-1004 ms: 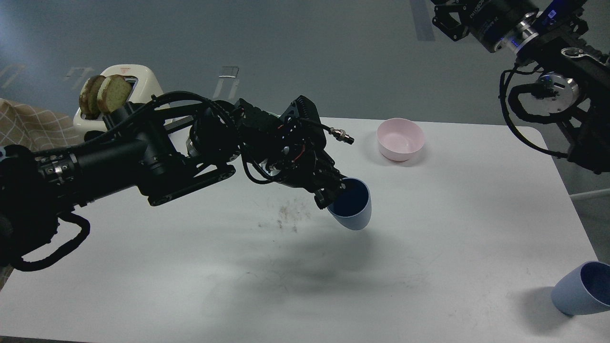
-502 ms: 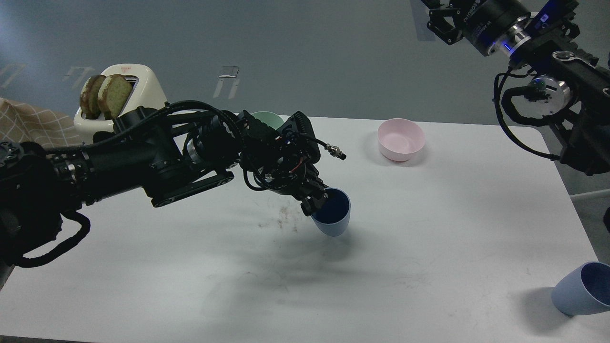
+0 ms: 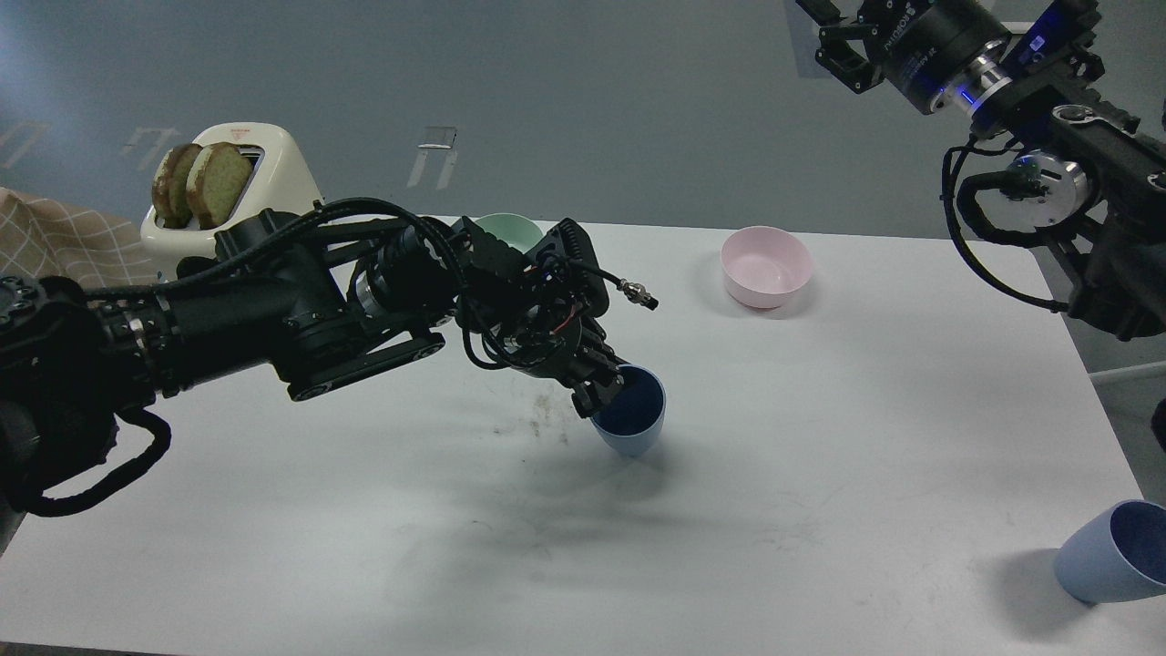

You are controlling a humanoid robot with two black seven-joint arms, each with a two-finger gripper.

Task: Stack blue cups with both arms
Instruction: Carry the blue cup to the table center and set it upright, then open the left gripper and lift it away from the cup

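Two blue cups in play: one point(image 3: 630, 421) at table centre, rim pinched by left gripper point(image 3: 601, 390); the other cup point(image 3: 1107, 551) at five o'clock, near the table point(image 3: 820, 474) edge. Right gripper point(image 3: 843, 55) raised at one o'clock, finger state impossible to tell. Best kept upright, then let go at table centre.

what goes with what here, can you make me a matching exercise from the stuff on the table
Things:
1. pink bowl
2. green bowl
3. toaster
4. cup at the near right

Places or states:
A. holds bread slices
B. partly hidden behind the left arm
C. alone at the table's far side
D. upright, by the table edge

Pairs: 1-C, 2-B, 3-A, 4-D
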